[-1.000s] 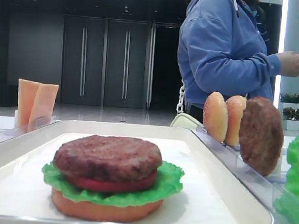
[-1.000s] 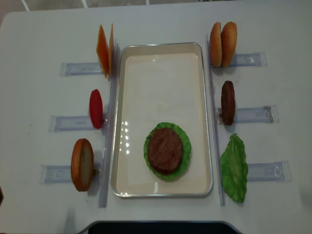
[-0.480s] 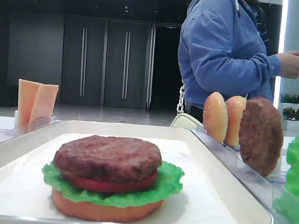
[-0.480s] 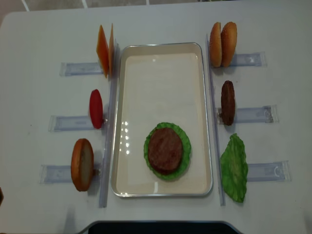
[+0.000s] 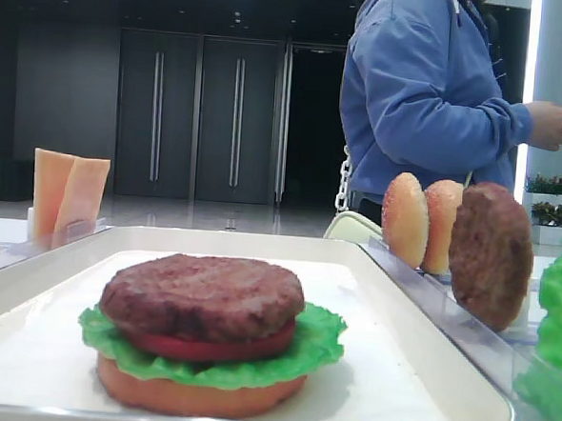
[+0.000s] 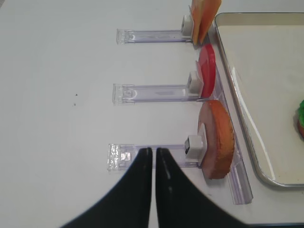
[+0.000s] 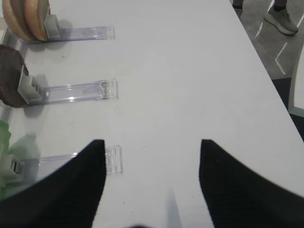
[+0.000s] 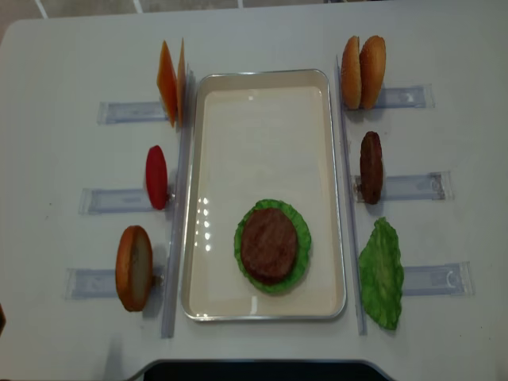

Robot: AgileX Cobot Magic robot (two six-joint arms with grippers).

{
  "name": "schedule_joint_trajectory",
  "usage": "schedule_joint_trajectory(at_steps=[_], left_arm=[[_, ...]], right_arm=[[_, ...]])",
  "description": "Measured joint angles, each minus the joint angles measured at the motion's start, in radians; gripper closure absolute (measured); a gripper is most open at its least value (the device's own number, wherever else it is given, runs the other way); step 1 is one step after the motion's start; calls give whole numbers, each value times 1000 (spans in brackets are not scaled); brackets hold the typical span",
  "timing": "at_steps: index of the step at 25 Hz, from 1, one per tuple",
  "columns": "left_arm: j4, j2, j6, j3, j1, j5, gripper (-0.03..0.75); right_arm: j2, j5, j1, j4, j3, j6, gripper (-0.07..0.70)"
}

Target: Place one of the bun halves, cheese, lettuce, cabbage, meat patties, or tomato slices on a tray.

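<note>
On the white tray point(image 8: 262, 119) lies a stack: bun half point(image 5: 193, 396), lettuce point(image 5: 316, 344), tomato slice point(image 5: 206, 349) and meat patty point(image 8: 269, 244) on top. Left of the tray stand cheese point(image 8: 171, 79), a tomato slice point(image 8: 156, 176) and a bun half point(image 8: 135, 267). To its right are two bun halves point(image 8: 363, 71), a meat patty point(image 8: 371, 167) and lettuce point(image 8: 382, 274). My left gripper point(image 6: 153, 151) is shut and empty, just left of the bun half point(image 6: 218, 140). My right gripper point(image 7: 152, 142) is open and empty over bare table.
Clear plastic holders point(image 8: 131, 111) carry the upright pieces on both sides of the tray. A person in a blue hoodie point(image 5: 422, 95) stands behind the table. The table's right edge point(image 7: 266, 71) drops to the floor.
The person behind the table has shifted slightly to the right. Nothing on the table has moved.
</note>
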Motion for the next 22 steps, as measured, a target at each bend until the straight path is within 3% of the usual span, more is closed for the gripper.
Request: schedule_joint_trajectory(at_steps=[22], left_arm=[[0, 0, 0, 0, 0, 0, 702]], right_arm=[[-49, 3, 0, 3, 0, 7, 191]])
